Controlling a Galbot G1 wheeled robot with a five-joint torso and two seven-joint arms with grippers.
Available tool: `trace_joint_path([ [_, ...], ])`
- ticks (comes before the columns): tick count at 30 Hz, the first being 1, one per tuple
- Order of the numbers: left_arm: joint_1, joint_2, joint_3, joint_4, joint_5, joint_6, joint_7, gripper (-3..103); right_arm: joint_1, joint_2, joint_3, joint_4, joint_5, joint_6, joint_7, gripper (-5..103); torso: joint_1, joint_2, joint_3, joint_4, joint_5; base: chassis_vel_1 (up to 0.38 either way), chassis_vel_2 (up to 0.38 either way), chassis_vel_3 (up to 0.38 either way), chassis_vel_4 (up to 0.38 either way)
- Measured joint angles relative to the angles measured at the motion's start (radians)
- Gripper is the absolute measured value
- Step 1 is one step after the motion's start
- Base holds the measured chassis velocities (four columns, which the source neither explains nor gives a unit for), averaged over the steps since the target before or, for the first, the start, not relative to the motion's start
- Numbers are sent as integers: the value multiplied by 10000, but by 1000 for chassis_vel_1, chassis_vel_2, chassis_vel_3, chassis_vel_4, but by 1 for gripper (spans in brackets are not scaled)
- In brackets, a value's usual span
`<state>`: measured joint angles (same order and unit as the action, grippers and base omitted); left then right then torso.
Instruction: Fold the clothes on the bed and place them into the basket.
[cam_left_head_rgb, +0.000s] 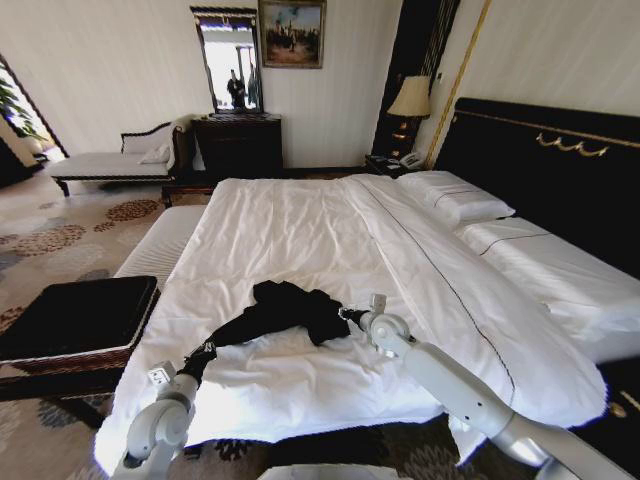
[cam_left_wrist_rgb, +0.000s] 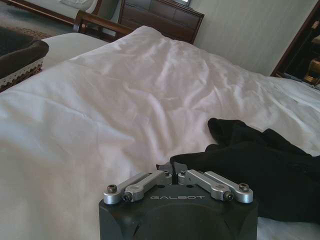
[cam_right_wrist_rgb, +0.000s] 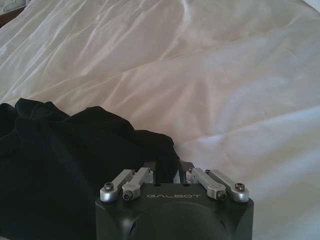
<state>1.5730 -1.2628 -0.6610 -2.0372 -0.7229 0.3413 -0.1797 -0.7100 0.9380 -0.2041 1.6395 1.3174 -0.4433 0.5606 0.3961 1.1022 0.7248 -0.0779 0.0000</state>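
The clothes (cam_left_head_rgb: 285, 308), a crumpled black T-shirt, lie on the near half of the bed (cam_left_head_rgb: 300, 230), on its white sheets. My left gripper (cam_left_head_rgb: 205, 352) is shut on a stretched-out end of the shirt near the bed's front edge. In the left wrist view the fingers (cam_left_wrist_rgb: 167, 175) meet on the black cloth (cam_left_wrist_rgb: 260, 170). My right gripper (cam_left_head_rgb: 351, 317) is closing on the shirt's opposite edge, and black fabric (cam_right_wrist_rgb: 75, 160) bunches at its fingers (cam_right_wrist_rgb: 150, 172). The basket (cam_left_head_rgb: 75, 318), black with a patterned brown rim, stands on the bench left of the bed and also shows as the basket (cam_left_wrist_rgb: 20, 57) in the left wrist view.
A narrow white-cushioned bench (cam_left_head_rgb: 160, 245) stands along the bed's left side under the basket. Pillows (cam_left_head_rgb: 455, 195) and the black headboard (cam_left_head_rgb: 545, 160) are on the right. A dark dresser (cam_left_head_rgb: 238, 145) and a chaise (cam_left_head_rgb: 110, 160) stand against the far wall, with patterned carpet between.
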Motion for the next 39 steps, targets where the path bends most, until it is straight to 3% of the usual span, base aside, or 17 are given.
trace_joint_path([
  [1, 6, -7, 0, -5, 0, 0, -1, 0, -12, -16, 4, 27, -14, 1, -34, 20, 0, 0, 0, 0, 0, 0, 0, 0, 0],
  [3, 12, -10, 0, -7, 0, 0, -2, 0, -31, -34, 12, 48, -70, 10, -120, 20, 0, -1, 0, 0, 0, 0, 0, 0, 0],
  [4, 33, -10, 0, -27, 0, 0, -3, 0, -141, -80, 74, 84, -315, 100, -391, 2, -1, 0, 0, 0, 0, 0, 0, 0, 0],
  [8, 50, -13, 0, -75, -11, -2, -4, 0, -347, -133, 188, 139, -602, 184, -539, 1, 0, -1, 0, 1, 0, 0, 0, 0, 0],
  [12, 33, -18, 1, -174, -160, -74, -20, 0, -847, -183, 633, 409, -1187, 780, -996, 0, -1, -1, 0, 2, 0, 0, 0, 0, 0],
  [15, -81, 14, -13, -373, -479, -189, -122, 0, -1642, -265, 1438, 817, -2399, 2491, -2644, 0, -1, 0, 0, 0, -1, 0, 0, 0, 0],
  [16, -81, 14, -13, -373, -479, -189, -122, 0, -1642, -265, 1438, 817, -2399, 2491, -2644, 0, -1, 0, 0, 0, -1, 0, 0, 0, 0],
  [19, -445, 201, -30, -662, -942, -291, -243, 0, -2394, -363, 2419, 1259, -2928, 4306, -4492, 0, -1, 0, 0, -1, -1, 0, 0, 0, 0],
  [20, -445, 201, -30, -662, -942, -291, -243, 0, -2394, -363, 2419, 1259, -2928, 4306, -4492, 0, -1, 0, 0, -1, -1, 0, 0, 0, 0],
  [25, -1530, 770, -131, -1273, -2157, -296, -452, 0, -2786, -731, 3353, 2126, -2785, 5839, -6036, 0, -1, 0, 0, -2, 0, 0, 0, 0, 0],
  [33, -3340, 1835, -190, -1746, -3729, -279, -508, 0, -2117, -1348, 3534, 2871, -2021, 6438, -6645, 0, 0, 0, 1, 0, -1, 0, 0, 0, 0],
  [36, -4247, 2536, -425, -1990, -4805, -394, -613, 0, -1482, -1670, 3684, 3266, -1483, 6655, -7025, 0, 1, -1, 2, 1, -3, 0, 0, 0, 0],
  [37, -4659, 2962, -671, -2179, -5496, -485, -753, 0, -1157, -1808, 3885, 3544, -1181, 6690, -7156, 0, 1, -1, 2, 1, -1, 0, 0, 0, 0],
  [39, -4904, 3243, -884, -2328, -5980, -559, -852, 0, -927, -1893, 4083, 3795, -909, 6696, -7195, 0, 1, -1, 2, 0, 0, 0, 0, 0, 0],
])
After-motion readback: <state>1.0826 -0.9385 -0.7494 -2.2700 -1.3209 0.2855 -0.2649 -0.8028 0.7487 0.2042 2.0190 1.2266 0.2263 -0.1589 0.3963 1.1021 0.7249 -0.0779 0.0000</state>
